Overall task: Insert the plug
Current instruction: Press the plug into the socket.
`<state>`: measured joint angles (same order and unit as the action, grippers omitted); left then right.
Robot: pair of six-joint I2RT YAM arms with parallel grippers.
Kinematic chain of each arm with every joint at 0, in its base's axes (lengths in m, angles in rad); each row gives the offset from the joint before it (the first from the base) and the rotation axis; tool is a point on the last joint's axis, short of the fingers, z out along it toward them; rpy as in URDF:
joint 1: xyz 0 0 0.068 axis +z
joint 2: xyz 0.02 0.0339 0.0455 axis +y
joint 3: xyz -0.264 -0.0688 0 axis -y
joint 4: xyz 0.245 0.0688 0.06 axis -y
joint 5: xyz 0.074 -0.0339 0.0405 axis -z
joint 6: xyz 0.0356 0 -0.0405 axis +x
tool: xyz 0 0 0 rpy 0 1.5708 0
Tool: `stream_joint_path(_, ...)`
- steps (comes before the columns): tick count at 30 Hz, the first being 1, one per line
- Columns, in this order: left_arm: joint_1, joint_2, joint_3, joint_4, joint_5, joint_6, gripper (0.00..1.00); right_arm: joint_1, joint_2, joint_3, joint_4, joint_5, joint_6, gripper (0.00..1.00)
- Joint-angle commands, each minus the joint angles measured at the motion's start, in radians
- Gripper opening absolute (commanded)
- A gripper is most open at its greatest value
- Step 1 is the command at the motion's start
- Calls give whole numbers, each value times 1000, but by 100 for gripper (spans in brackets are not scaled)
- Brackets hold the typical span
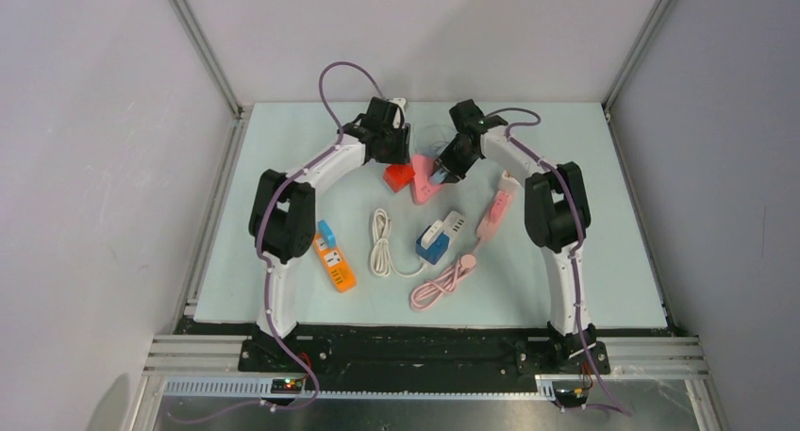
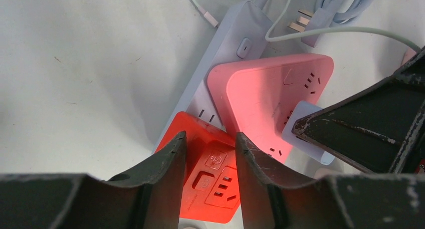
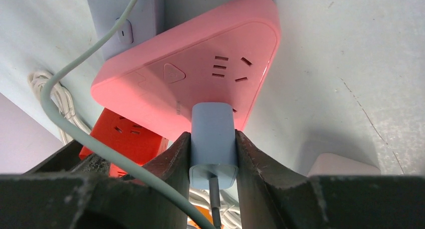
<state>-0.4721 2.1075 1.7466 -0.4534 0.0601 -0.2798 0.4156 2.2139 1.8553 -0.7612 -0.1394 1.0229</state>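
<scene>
The plug (image 3: 212, 119) is a light blue block with a cable at its rear. My right gripper (image 3: 212, 135) is shut on its sides. Its front end meets the face of a pink triangular power strip (image 3: 200, 73), close to a socket; the prongs are hidden. From the left wrist view the plug (image 2: 300, 126) shows at the pink strip's (image 2: 265, 98) edge. My left gripper (image 2: 210, 136) is closed on a red power strip (image 2: 215, 181), which is held between its fingers. From above, both grippers (image 1: 401, 162) (image 1: 441, 172) meet at the table's far middle.
A lilac strip (image 2: 235, 33) lies under the pink and red ones. A loose pronged plug (image 2: 310, 26) and a grey-green cable (image 3: 75, 134) lie close by. Nearer the arms are an orange strip (image 1: 335, 261), a white coiled cable (image 1: 380, 244), a blue-white cube (image 1: 436, 240) and a long pink strip (image 1: 494, 212).
</scene>
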Motion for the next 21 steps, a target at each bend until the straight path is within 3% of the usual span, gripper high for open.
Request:
stream_joint_path(1, -5, -6, -15, 0, 73, 3, 43, 39, 178, 58, -135, 32, -20, 0)
stream_joint_path(6, -6, 2, -17, -1, 89, 3, 43, 34, 247, 98, -205, 37, 0, 0)
stream_joint_path(15, -5, 13, -16, 0, 85, 3, 43, 40, 355, 329, -361, 124, -17, 0)
stream_joint_path(21, -6, -12, -15, 1, 71, -2, 44, 40, 297, 241, -283, 124, 4, 4)
